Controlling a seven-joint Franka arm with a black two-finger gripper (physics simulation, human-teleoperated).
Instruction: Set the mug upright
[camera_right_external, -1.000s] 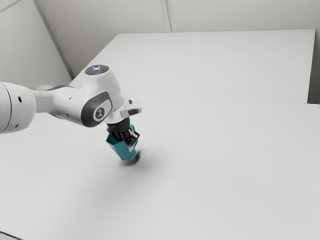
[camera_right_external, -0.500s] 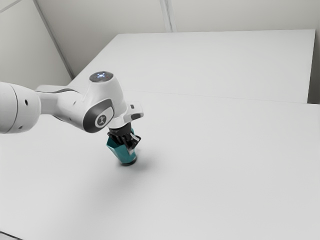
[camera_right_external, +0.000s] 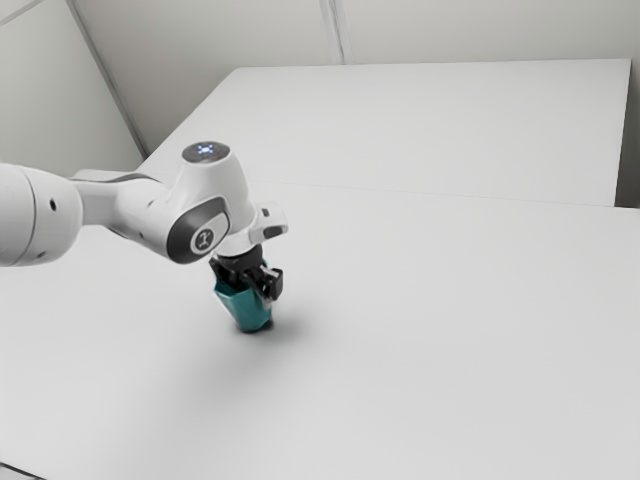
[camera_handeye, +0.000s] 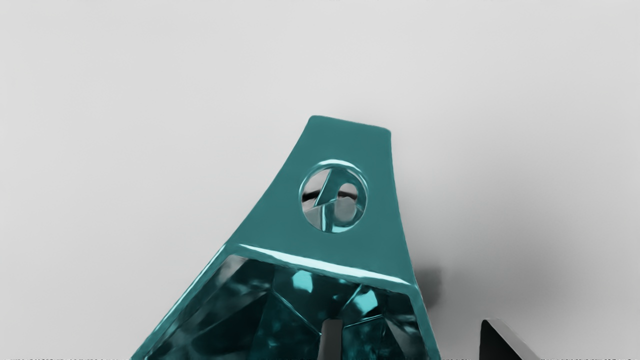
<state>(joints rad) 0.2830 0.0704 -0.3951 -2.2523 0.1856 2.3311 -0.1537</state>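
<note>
Teal mug (camera_right_external: 246, 307) mouth-up on desk (camera_right_external: 430, 330) | claw (camera_handeye: 412, 330) newly opened (straddling one side) | suggests release; exact uprightness unconfirmed

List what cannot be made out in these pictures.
Mug: part of its rim, cut off by the wrist view's bottom edge.
Gripper: the fingers' upper ends, cut off by that edge.
Arm: its base, beyond the exterior view's left edge.
Mug's underside: hidden by its walls, exterior view.

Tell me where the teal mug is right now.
The teal mug is left of centre in the exterior view, just below the gripper; in the wrist view, one finger reaches inside it.
</note>
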